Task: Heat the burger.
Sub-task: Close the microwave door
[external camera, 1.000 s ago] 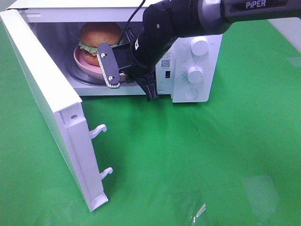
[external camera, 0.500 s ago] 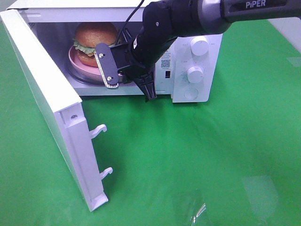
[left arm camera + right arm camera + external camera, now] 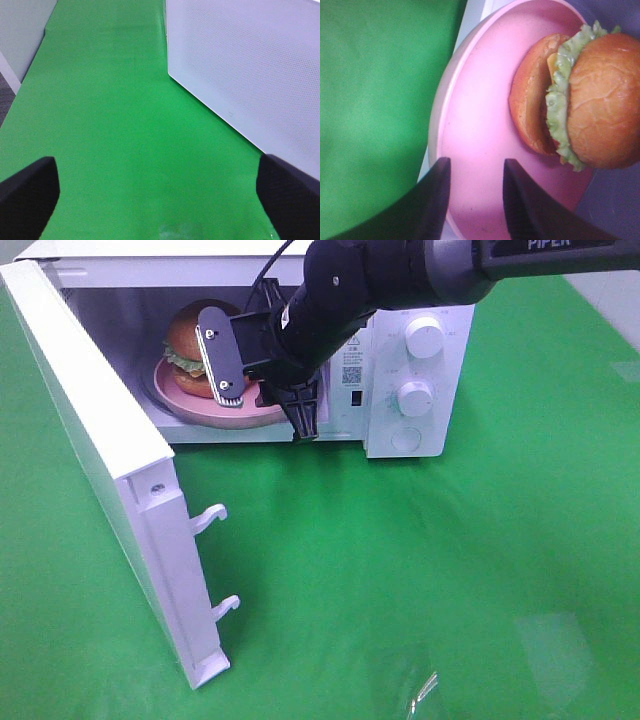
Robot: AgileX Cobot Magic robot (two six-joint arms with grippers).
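Pink plate [image 3: 480, 115] released; right gripper [image 3: 476, 162] opened.

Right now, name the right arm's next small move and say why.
Probably back the right gripper straight out: its jaws stand parted at the pink plate's rim, the burger sits on that plate inside the microwave, and the door is open.

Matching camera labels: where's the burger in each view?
Exterior high: burger upper left, inside the open microwave, partly hidden behind the right arm.
Left wrist: not in it, only green cloth and a white panel.
Right wrist: burger close up, seen sideways.
Shared landmark: the pink plate under it, also in the right wrist view.
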